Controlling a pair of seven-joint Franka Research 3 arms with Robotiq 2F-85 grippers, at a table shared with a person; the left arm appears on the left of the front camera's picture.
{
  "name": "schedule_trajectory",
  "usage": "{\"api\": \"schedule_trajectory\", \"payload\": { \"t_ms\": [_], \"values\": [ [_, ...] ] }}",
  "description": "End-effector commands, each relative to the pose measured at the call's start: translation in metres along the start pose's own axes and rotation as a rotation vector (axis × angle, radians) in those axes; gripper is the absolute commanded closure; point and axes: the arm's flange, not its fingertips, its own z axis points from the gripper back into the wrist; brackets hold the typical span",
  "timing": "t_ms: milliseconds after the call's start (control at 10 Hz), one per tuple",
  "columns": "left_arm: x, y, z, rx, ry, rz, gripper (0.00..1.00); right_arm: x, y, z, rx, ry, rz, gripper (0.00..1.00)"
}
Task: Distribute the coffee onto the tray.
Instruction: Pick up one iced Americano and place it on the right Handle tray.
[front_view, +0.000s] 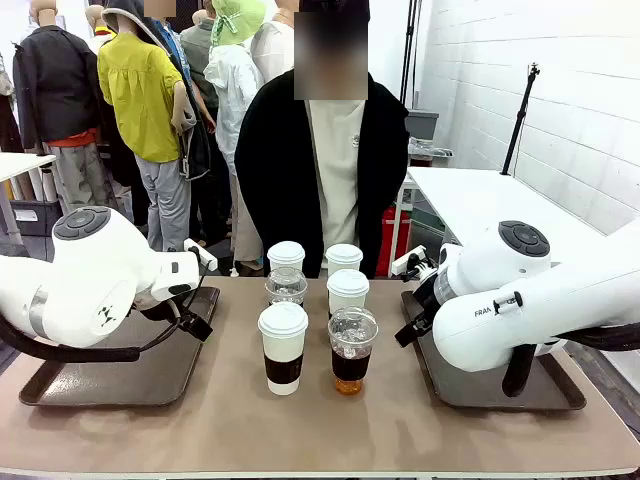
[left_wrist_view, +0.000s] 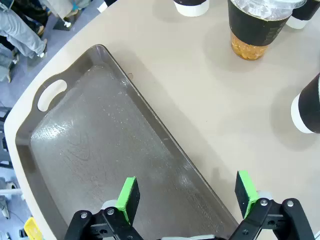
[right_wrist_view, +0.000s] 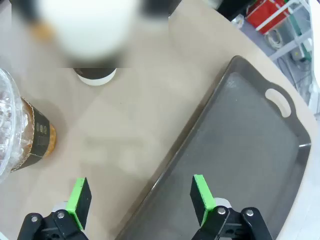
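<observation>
Six coffee cups (front_view: 283, 345) stand clustered, the rear ones half hidden by the front pair; flanking them, the left gripper (left_wrist_view: 186, 194) and right gripper (right_wrist_view: 141, 196) hang fingers apart, empty, over the rims of the left tray (left_wrist_view: 90, 150) and right tray (right_wrist_view: 250, 145).

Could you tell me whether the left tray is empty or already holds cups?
Empty: the dark grey plastic tray has a bare floor, and the lidded coffee cups stand on the beige table beside it.
</observation>
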Motion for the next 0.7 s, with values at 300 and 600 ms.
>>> {"api": "schedule_trajectory", "payload": {
  "t_ms": [300, 600],
  "values": [
    [0.0000, -0.0001, 0.0001, 0.000, 0.000, 0.000, 0.00, 0.0000, 0.0000, 0.0000, 0.000, 0.000, 0.000, 0.00],
    [0.0000, -0.0001, 0.0001, 0.000, 0.000, 0.000, 0.00, 0.0000, 0.0000, 0.0000, 0.000, 0.000, 0.000, 0.00]
  ]
}}
